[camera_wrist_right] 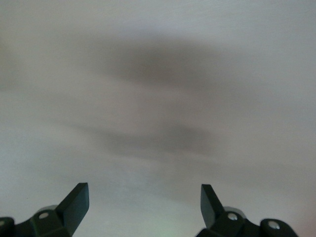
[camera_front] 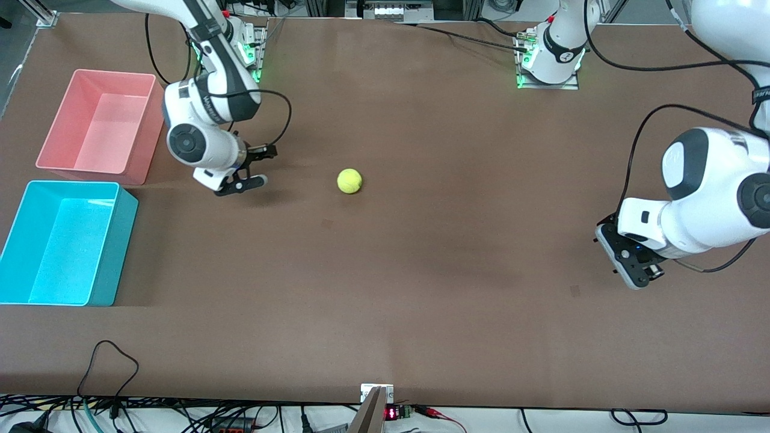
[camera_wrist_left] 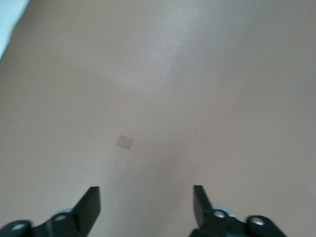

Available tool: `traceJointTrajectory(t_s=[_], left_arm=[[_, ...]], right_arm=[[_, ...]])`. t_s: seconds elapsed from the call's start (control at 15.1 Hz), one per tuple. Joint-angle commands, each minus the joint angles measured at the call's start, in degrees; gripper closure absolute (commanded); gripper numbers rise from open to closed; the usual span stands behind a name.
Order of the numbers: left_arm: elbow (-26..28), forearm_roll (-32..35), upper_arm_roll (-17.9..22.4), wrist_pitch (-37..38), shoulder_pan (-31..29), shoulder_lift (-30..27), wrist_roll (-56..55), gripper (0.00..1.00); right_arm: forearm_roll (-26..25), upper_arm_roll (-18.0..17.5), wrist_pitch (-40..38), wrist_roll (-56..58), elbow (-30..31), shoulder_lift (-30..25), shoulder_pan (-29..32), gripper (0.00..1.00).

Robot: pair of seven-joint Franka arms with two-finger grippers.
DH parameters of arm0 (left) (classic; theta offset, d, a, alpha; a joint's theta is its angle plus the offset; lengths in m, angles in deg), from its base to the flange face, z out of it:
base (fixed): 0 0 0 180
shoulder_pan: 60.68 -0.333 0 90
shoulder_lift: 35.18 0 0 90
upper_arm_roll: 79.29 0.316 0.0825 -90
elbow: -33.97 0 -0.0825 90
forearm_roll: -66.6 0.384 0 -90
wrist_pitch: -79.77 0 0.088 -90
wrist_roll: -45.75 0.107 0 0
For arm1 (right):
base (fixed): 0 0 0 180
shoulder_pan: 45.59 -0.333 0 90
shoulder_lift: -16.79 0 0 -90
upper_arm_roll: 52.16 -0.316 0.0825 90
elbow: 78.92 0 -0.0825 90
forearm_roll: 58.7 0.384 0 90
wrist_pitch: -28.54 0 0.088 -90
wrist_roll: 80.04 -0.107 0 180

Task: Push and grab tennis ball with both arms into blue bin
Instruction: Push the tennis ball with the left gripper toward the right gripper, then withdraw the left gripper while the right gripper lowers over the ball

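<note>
The tennis ball (camera_front: pixel 349 181) lies on the brown table near its middle, touching nothing. My right gripper (camera_front: pixel 263 166) is open and empty, low over the table between the ball and the bins, its fingers pointing toward the ball. In the right wrist view my right gripper (camera_wrist_right: pixel 143 188) has wide jaws with only bare surface between them. The blue bin (camera_front: pixel 114 252) stands empty at the right arm's end of the table, near the front camera. My left gripper (camera_front: pixel 628 267) hangs over the left arm's end of the table; the left wrist view shows my left gripper (camera_wrist_left: pixel 145 190) open and empty.
A pink bin (camera_front: pixel 146 150) stands empty beside the blue bin, farther from the front camera, close to my right arm's wrist. A small square mark (camera_wrist_left: pixel 125 142) is on the table under my left gripper. Cables lie along the table's front edge (camera_front: pixel 108 361).
</note>
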Motion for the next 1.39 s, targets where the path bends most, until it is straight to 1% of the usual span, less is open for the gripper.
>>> traceJointTrajectory(t_s=[0.0, 0.07, 0.26, 0.4, 0.46, 0.53, 0.59, 0.66, 0.86, 1.06, 1.19, 1.32], left_arm=[[0.24, -0.27, 0.09, 1.46, 1.36, -3.16, -12.94, 0.0], [0.33, -0.27, 0.27, 1.46, 2.94, -3.87, -18.21, 0.0], [0.33, -0.18, 1.23, 1.46, 5.49, -5.36, -34.56, 0.0], [0.24, -0.18, 4.29, 1.03, 7.07, -6.68, -46.07, 0.0], [-0.54, -0.09, 7.01, 0.94, 8.74, -6.95, -49.95, 0.0], [-1.68, -0.09, 10.0, 1.11, 10.75, -7.04, -51.04, 0.0], [-2.39, -0.26, 11.77, 1.55, 11.82, -7.3, -51.05, 0.0], [-2.74, -0.18, 12.57, 1.73, 12.09, -8.26, -51.13, 0.0], [-2.66, -0.18, 13.8, 5.76, 12.09, -10.19, -52.1, 0.0], [-2.31, -0.18, 14.07, 9.1, 12.09, -12.04, -55.52, 0.0], [-2.22, -0.18, 14.42, 9.64, 12.09, -13.01, -56.23, 0.0], [-2.39, -0.44, 15.56, 9.72, 12.09, -13.45, -56.14, 0.0]], right_arm=[[0.73, -5.0, 6.6, -0.62, 5.25, -1.85, -0.18, 0.0], [0.73, -5.8, 8.28, -0.62, 6.22, -1.68, -0.26, 0.0], [0.73, -7.47, 9.7, -0.62, 6.76, -0.36, -0.44, 0.0], [0.73, -8.0, 11.63, -0.53, 6.76, 0.69, -0.53, 0.0], [0.64, -8.09, 12.77, -0.53, 6.67, 1.39, -0.7, 0.0], [0.55, -8.09, 14.17, -0.53, 6.67, 1.75, -1.31, 0.0], [0.55, -8.09, 15.84, -0.44, 6.5, 2.45, -2.54, 0.0], [0.55, -8.09, 17.51, -0.44, 6.49, 3.15, -3.33, 0.0], [0.2, -8.18, 20.77, -0.27, 6.23, 4.73, -3.69, 0.0], [0.2, -8.44, 21.3, -0.26, 6.06, 4.83, -4.83, 0.0], [0.11, -8.44, 21.48, -0.26, 5.27, 4.83, -5.18, 0.0], [0.11, -8.44, 23.75, 0.08, 4.74, 5.0, -5.27, 0.0]])
